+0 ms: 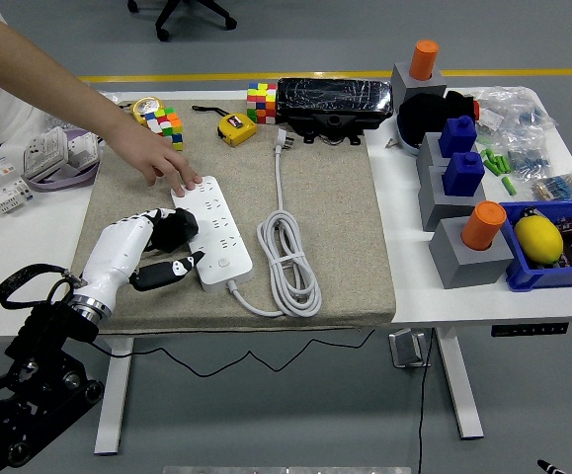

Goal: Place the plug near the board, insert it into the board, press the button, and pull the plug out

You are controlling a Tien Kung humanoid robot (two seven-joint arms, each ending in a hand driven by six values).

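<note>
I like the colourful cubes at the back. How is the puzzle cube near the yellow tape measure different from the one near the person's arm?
The cube by the tape measure sits squared up and whole; the cube by the arm looks twisted, with layers out of line. The first lies right of the yellow tape measure, the second left of it, close to the person's hand. Both are many-coloured and rest at the mat's far edge.
</note>
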